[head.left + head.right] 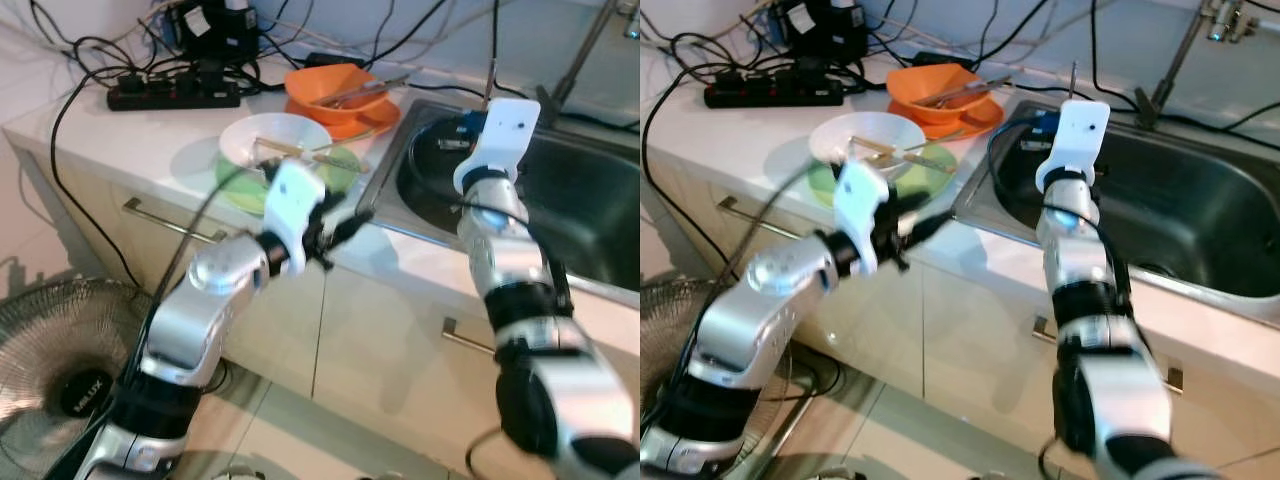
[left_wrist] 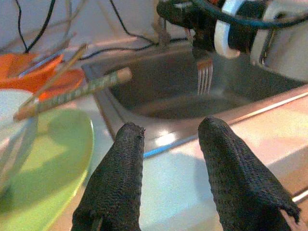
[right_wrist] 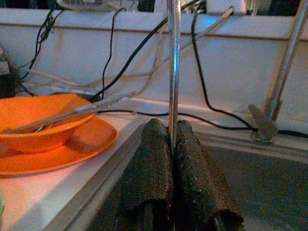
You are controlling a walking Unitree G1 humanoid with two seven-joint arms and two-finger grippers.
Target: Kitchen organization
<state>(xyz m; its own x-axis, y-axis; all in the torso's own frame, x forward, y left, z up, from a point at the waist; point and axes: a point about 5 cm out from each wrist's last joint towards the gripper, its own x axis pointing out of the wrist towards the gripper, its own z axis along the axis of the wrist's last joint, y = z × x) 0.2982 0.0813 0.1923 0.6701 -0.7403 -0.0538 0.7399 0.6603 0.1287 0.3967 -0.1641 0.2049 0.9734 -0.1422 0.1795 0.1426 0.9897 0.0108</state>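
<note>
Closest to us are our own two silver arms, reaching from below toward the counter edge. Our left gripper (image 2: pixel 166 144) hovers over the front lip of the white countertop (image 1: pixel 90 135), just beside the green plate (image 2: pixel 43 163), with its two black fingers (image 2: pixel 118 178) spread well apart and holding nothing.

Our right gripper (image 3: pixel 172 144) is raised over the left end of the steel sink (image 1: pixel 1200 215). Its fingers are pressed tight together around a fork (image 3: pixel 173 62). The handle is a slim, bright metal shaft that stands upright out of the pinch, while the left wrist view shows the four tines (image 2: pixel 204 79) hanging down below the gripper, above the sink basin and clear of its bottom.

On the counter left of the sink, a white bowl (image 1: pixel 275 138) sits on the green plate, with two long-handled utensils laid across its rim; they are pale with a mottled green pattern and a tan tip. Behind it stands an orange bowl (image 1: pixel 330 88) on an orange plate (image 3: pixel 72 144), holding long metal utensils (image 3: pixel 67 113) that lean over its edge. A black power strip (image 1: pixel 175 93) and a tangle of cables lie farther back near the wall. A faucet (image 3: pixel 281 72) rises behind the sink. A floor fan (image 1: pixel 70 365) stands low on our left, before the cabinet doors.
</note>
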